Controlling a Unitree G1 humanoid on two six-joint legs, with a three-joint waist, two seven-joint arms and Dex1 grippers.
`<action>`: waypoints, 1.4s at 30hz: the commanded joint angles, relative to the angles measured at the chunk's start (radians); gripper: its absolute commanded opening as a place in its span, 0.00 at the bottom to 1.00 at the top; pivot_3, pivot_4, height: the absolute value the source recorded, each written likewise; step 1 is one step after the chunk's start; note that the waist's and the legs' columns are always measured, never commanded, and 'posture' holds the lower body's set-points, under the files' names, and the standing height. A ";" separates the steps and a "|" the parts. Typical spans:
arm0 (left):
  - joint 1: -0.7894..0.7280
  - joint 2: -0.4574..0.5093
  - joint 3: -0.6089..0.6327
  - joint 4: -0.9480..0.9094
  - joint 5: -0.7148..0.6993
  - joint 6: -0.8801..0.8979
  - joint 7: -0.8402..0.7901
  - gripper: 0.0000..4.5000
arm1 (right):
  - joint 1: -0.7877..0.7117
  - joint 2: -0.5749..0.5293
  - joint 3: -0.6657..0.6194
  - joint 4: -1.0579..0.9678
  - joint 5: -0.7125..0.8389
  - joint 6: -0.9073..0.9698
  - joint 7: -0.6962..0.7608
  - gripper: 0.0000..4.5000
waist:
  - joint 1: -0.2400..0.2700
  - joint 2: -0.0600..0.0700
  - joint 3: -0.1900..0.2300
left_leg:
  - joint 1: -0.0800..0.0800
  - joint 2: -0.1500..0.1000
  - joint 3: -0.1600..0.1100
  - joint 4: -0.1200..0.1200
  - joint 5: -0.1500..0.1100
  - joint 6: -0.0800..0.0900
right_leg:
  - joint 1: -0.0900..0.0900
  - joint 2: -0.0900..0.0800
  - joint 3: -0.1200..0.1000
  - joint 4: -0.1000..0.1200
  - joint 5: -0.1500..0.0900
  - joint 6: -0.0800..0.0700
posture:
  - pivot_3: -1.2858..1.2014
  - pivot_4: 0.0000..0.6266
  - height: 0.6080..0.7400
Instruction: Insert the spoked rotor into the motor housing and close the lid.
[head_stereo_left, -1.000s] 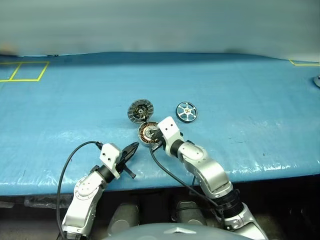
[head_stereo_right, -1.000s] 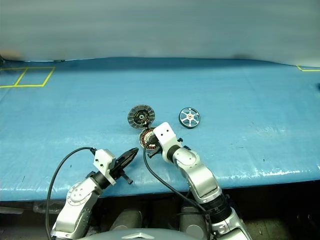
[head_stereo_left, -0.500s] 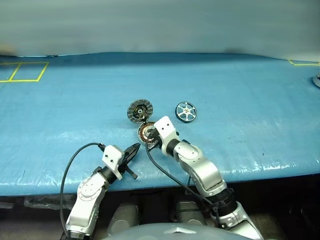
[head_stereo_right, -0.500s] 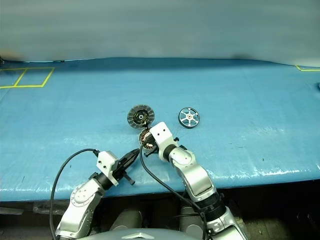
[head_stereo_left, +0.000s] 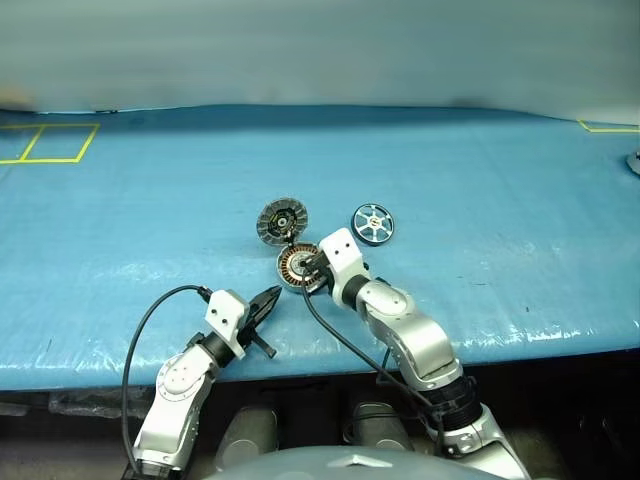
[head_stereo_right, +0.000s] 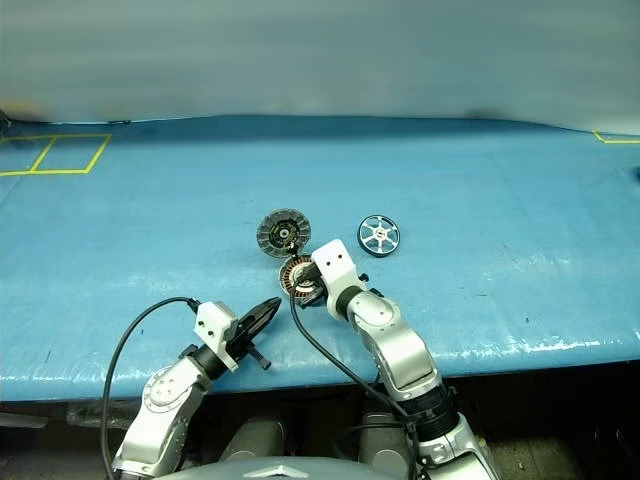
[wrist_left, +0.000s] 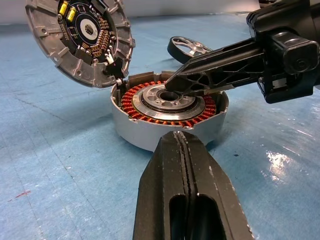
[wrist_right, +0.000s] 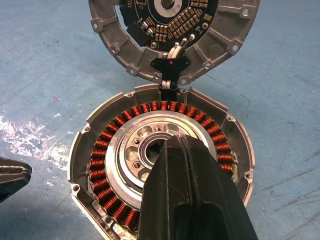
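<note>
The motor housing (head_stereo_left: 291, 267) lies open on the blue table, copper windings ringing its silver centre (wrist_right: 135, 150). Its lid (head_stereo_left: 281, 220) stands tilted up at the housing's far edge, ribbed inner face with electronics showing, joined to the housing by a small tab. The spoked rotor (head_stereo_left: 372, 223) lies flat to the right of the lid, apart from both. My right gripper (wrist_left: 176, 89) is shut, its tip resting at the housing's centre hole. My left gripper (head_stereo_left: 270, 297) is shut and empty, pointing level at the housing's near wall (wrist_left: 145, 132) from a short gap.
The blue sheet covers the whole table, whose front edge (head_stereo_left: 300, 368) runs just under my arms. Yellow tape squares (head_stereo_left: 45, 143) mark the far left and a yellow corner (head_stereo_left: 605, 126) the far right. A black cable (head_stereo_left: 135, 330) loops from my left wrist.
</note>
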 joint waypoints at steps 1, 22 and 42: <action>-0.010 -0.003 -0.007 -0.010 -0.008 -0.011 -0.002 0.00 | 0.013 0.005 -0.006 -0.029 0.008 0.014 -0.001 0.00 | 0.000 0.000 0.000 | 0.000 0.000 0.000 0.000 0.000 0.000 | 0.000 0.000 0.000 0.000 0.000 0.000 | 0.52 0.24 1.00; -0.026 -0.010 -0.026 -0.004 -0.015 0.009 -0.013 0.00 | -0.147 -0.313 -0.242 -0.005 0.062 0.140 0.120 0.41 | -0.002 0.002 0.001 | -0.002 0.000 0.000 -0.001 0.000 0.002 | -0.001 -0.003 -0.003 -0.001 0.000 -0.001 | 0.52 0.24 1.00; -0.018 -0.009 -0.037 -0.018 -0.001 0.017 0.004 0.00 | -0.251 -0.233 -0.263 0.269 0.021 0.036 0.028 0.78 | 0.000 0.002 0.002 | -0.003 -0.001 0.002 0.000 -0.001 0.003 | -0.001 -0.003 -0.003 -0.001 0.000 -0.001 | 0.52 0.24 1.00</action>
